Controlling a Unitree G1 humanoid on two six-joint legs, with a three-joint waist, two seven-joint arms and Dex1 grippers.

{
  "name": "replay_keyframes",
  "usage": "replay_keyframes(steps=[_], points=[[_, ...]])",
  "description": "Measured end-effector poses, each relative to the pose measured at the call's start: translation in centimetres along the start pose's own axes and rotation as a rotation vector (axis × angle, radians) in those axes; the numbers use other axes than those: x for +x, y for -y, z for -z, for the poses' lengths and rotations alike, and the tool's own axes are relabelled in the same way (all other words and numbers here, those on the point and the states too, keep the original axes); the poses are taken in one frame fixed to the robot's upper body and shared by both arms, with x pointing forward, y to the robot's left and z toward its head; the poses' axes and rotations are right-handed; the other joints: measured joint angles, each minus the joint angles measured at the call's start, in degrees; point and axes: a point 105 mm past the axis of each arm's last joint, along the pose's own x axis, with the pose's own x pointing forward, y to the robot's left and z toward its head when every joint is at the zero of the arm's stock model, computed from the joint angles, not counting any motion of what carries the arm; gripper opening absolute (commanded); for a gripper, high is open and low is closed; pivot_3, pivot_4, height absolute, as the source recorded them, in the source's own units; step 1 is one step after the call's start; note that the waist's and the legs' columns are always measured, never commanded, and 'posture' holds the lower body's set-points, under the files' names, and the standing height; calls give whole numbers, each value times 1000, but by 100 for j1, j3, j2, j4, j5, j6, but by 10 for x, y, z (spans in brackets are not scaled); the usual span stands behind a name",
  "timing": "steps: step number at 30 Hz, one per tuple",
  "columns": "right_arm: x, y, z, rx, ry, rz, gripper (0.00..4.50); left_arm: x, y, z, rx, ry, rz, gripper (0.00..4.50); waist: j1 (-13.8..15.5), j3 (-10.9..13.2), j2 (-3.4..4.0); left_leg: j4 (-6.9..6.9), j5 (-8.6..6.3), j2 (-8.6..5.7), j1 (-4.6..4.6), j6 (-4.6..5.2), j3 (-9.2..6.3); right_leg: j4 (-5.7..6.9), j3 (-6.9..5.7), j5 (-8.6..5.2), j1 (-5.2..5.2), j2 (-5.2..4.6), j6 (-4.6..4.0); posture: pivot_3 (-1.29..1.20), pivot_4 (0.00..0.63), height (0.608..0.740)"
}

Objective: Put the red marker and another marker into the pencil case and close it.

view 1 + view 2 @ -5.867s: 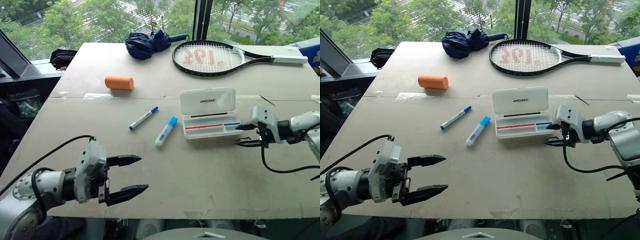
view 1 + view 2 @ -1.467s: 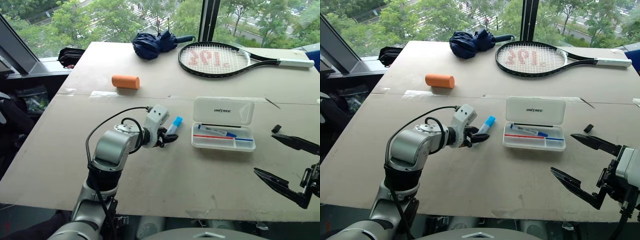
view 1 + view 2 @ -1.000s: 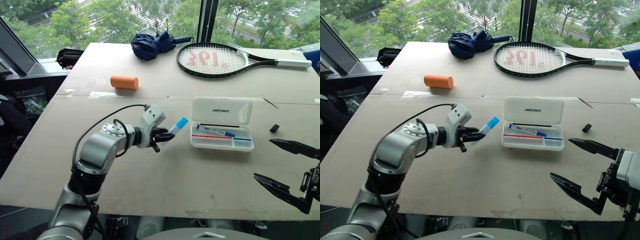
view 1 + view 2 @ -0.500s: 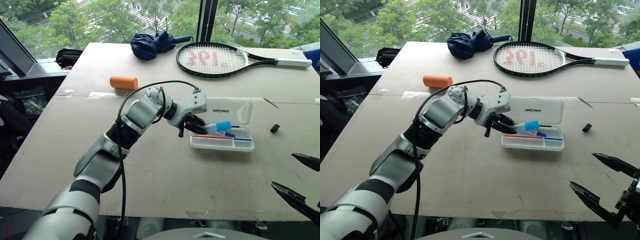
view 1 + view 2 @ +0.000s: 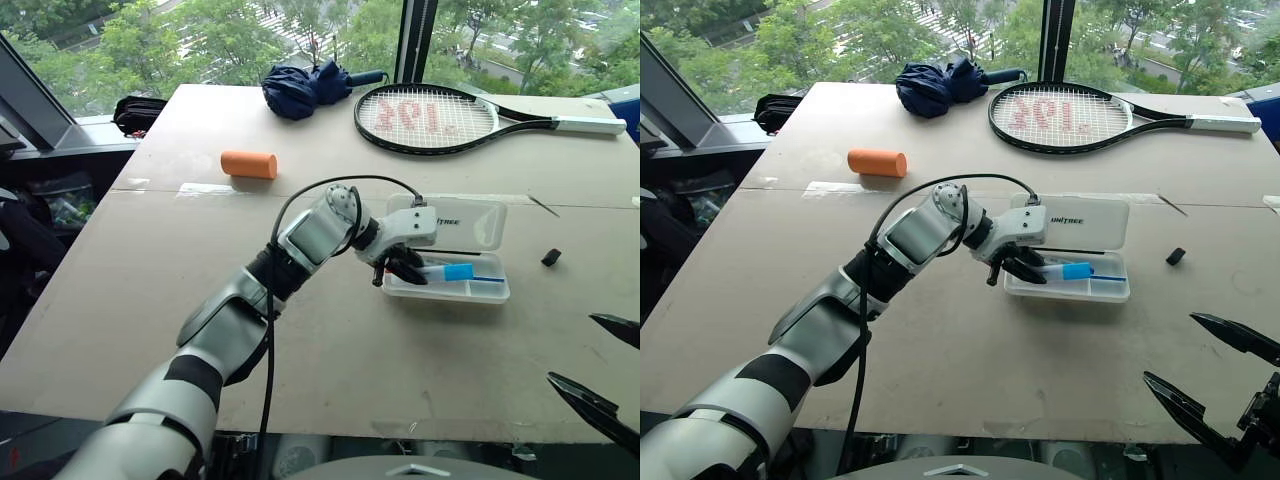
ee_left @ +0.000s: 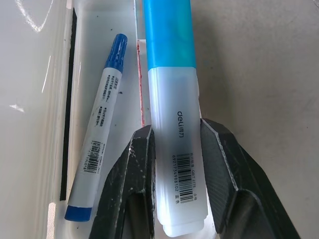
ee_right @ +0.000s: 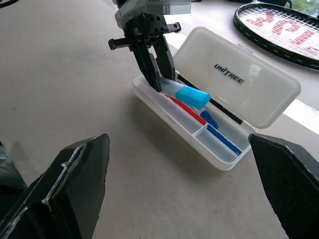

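Beige table [image 5: 120, 300]: left gripper [image 7: 154, 74] pinching thick light-blue-capped white marker [image 6: 174, 124] over open white plastic pencil case [image 5: 1110, 290]; right gripper [image 5: 1215, 380] jaws spread.

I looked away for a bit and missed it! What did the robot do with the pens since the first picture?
The left gripper picked the light-blue-capped marker off the table and carried it right to the open pencil case, where it holds it over the tray. The blue marker also went from the table into the tray. The right gripper drew back from the case, jaws wide open. The orange cylinder, tennis racket and umbrella stayed put.
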Motion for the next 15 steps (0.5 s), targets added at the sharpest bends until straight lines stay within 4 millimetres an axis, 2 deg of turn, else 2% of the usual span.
replay_keyframes(steps=[2, 4, 5, 9, 12, 14, 15], points=[[0, 0, 0, 0, 0, 4, 4500, 1, 0, 1, 8, -15, 1, 738, 0, 0, 0, 0, 0, 0, 0, 0, 1, 0, 1, 0, 0, 0, 0, 0, 150, 732], [0, 0, -1, -2, 1, 6, 4500, 2, 0, 2, 15, -24, 1, 1767, 0, 0, 1, 0, 0, 1, 0, 0, 0, 0, 0, 0, 0, 0, 0, 0, 150, 732], [0, 0, -1, -4, 2, 6, 4500, 3, 0, 2, 16, -28, -3, 2071, 0, 0, 1, 0, 0, 0, 0, 0, 0, 0, 0, 0, 0, 0, 0, 0, 150, 732], [1, 0, -1, -7, 3, 10, 4500, 6, -1, 0, 28, -25, -12, 3876, 0, 0, 0, 0, 0, 1, -1, 0, 0, 0, 0, 0, 0, -1, 0, 0, 150, 732], [5, 6, -3, -13, 13, 38, 4500, -6, -1, -5, -24, 27, -20, 3876, -38, 7, 0, 0, 0, 12, -1, 0, 3, 5, 5, 0, -5, 1, 0, 0, 150, 732], [12, 11, -3, -6, 22, 68, 4500, -26, 5, -16, -48, 112, -10, 3876, -64, 9, 9, -2, 0, 21, 0, 0, 1, 8, 3, -1, -6, 2, -2, 0, 150, 732], [20, 17, -2, -17, 9, 91, 4500, -43, 13, -19, -45, 170, -9, 3876, -112, 8, 11, -5, 1, 25, 6, -1, 6, 8, 9, -1, -6, 4, -3, 0, 150, 732]])
